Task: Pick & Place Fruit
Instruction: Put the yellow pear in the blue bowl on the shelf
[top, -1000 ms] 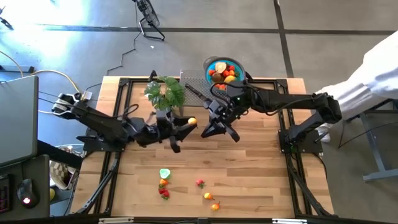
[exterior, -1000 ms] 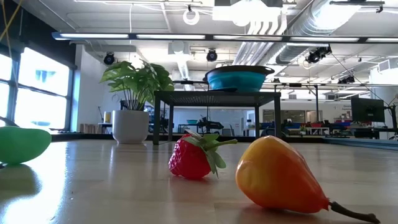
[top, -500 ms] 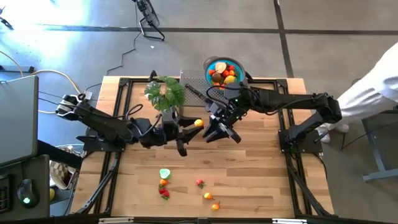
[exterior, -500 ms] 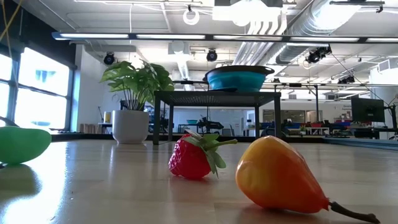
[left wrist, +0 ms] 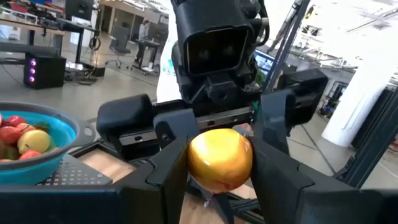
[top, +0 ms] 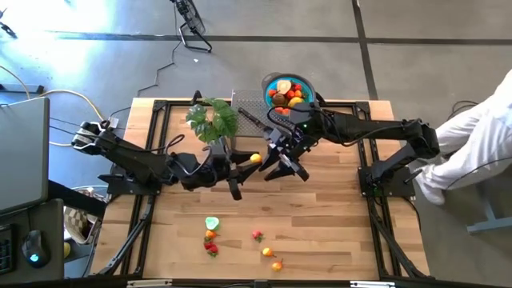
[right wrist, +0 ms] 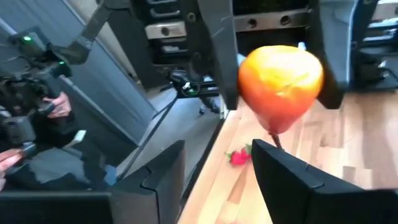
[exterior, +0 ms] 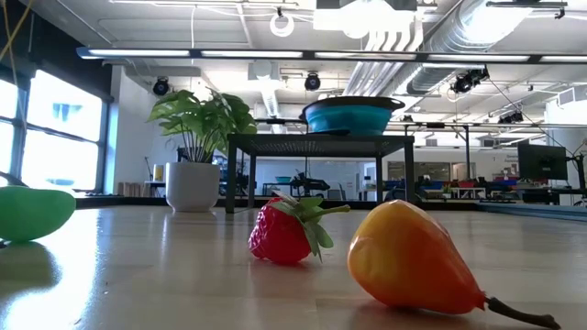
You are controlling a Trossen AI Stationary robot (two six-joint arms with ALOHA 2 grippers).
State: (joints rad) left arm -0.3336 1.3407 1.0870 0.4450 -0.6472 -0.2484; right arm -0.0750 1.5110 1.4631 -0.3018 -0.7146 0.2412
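Above the middle of the worktop [top: 320, 216], the left tool [top: 245, 163] grips a yellow-orange fruit [top: 255, 158] between its two fingers, raised off the wood just beside the potted plant [top: 213, 118]. Facing it, the right tool [top: 274, 162] stands with its fingers parted and nothing between them, close to the fruit. Other small fruits [top: 211, 237] lie near the front edge, and the blue bowl [top: 290, 90] on the rear rack holds several more.

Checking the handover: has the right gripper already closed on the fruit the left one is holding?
No. In the right wrist view the right gripper stands open short of the orange-yellow fruit, which sits between the left gripper's fingers.
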